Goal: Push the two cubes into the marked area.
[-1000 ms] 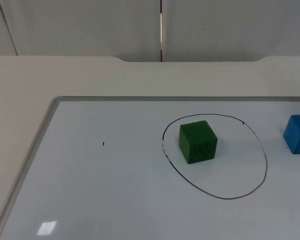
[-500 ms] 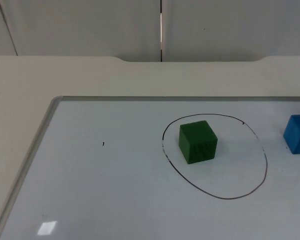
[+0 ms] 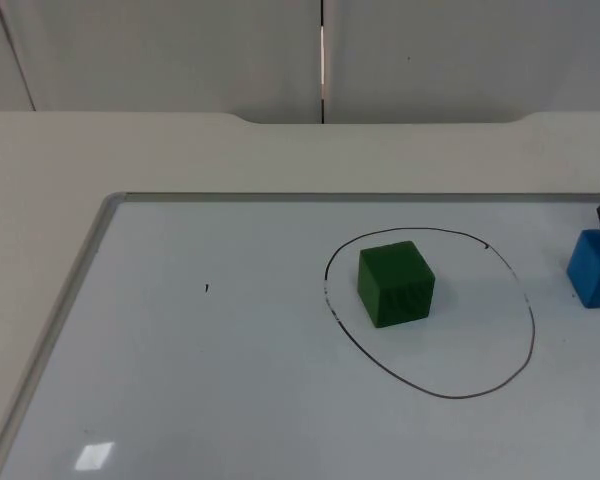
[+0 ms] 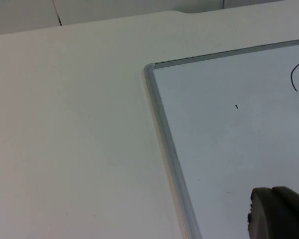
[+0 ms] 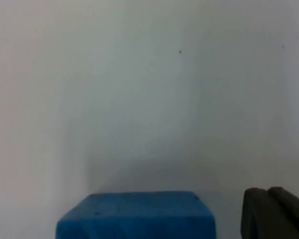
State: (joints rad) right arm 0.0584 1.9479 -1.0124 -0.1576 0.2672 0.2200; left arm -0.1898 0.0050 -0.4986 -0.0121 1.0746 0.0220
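A dark green cube [image 3: 396, 284] sits inside a thin black hand-drawn ring [image 3: 529, 340] on the pale grey-white whiteboard [image 3: 230, 380], which has a silver-grey frame [image 3: 75, 285]. The second cube [image 3: 596, 268] is bright blue. The counter [image 3: 130, 150] is off-white, the partition wall [image 3: 180, 50] light grey. The right gripper's fingers [image 5: 274, 214] are black.

White table [image 3: 160, 150] against grey partition wall [image 3: 180, 50]

A lab-like test bench: whiteboard [image 3: 230, 380] on a white table [image 3: 180, 150], grey partition wall [image 3: 180, 50] behind
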